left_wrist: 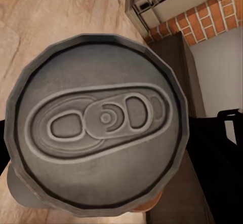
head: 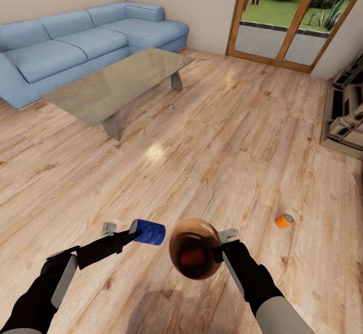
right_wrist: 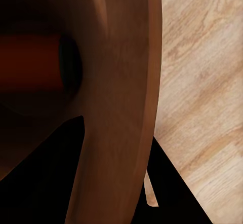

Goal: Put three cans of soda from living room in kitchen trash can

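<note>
Three cans are accounted for. One orange can (head: 192,258) lies inside the bin (head: 177,253). One blue can (head: 149,231) is held by the left gripper (head: 132,232). One more orange can (head: 284,220) stands upright on the floor (head: 227,137), off to the robot's right and apart from both arms.

Left gripper: closed on the blue can, which is carried roughly horizontal. In the left wrist view the silver top (left_wrist: 98,125) faces the camera, so the fingers evidently clamp the can near its top end. The can's far end sits just beside the bin rim. Judged purpose: the can is positioned for release into the bin mouth.

Right gripper (head: 225,243): closed on the bin wall at the rim, one finger outside; the inner finger shows inside the bin. The bin is held clear of the floor and tilted, its brown interior (right_wrist: 116,82) open toward the camera and the left arm. Judged purpose: the tilt presents the opening to the left arm.

Clearances:
- The blue can is beside the rim, not yet over the opening. A release here would probably miss.
- The table (head: 118,84) and sofa (head: 75,42) stand well ahead, to the left. A cabinet (head: 348,112) stands at the right edge.
- Bare floor surrounds the loose can, leaving open room for an approach.

Task status, as judged: all work so far is in the living room; the kitchen is not in view.
</note>
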You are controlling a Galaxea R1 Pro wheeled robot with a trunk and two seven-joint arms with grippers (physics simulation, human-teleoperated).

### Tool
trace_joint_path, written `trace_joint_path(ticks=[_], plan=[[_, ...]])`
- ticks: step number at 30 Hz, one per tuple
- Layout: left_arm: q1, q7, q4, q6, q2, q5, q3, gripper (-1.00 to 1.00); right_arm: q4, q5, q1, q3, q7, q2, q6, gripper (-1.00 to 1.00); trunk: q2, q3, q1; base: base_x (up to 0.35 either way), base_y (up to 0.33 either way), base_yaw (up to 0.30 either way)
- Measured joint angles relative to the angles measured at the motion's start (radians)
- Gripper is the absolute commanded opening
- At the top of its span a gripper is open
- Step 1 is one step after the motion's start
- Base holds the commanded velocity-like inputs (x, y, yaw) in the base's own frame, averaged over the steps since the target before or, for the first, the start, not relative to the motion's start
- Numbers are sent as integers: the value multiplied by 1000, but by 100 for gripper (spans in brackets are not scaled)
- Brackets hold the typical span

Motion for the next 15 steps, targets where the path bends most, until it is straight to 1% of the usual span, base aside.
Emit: trace_joint_path(ticks=[2,3,5,15], plan=[[0,0,0,0,-4,0,-1,-100,0,0,0,0,0,0,0,-100,0,0,0,0,0,0],[0,0,0,0,-16,0,-2,-100,0,0,0,0,0,0,0,-100,0,0,0,0,0,0],[0,0,0,0,-28,0,-3,-100,0,0,0,0,0,0,0,-100,0,0,0,0,0,0],[0,0,-1,0,-36,0,-7,-100,2,0,0,0,0,0,0,-100,0,0,0,0,0,0]])
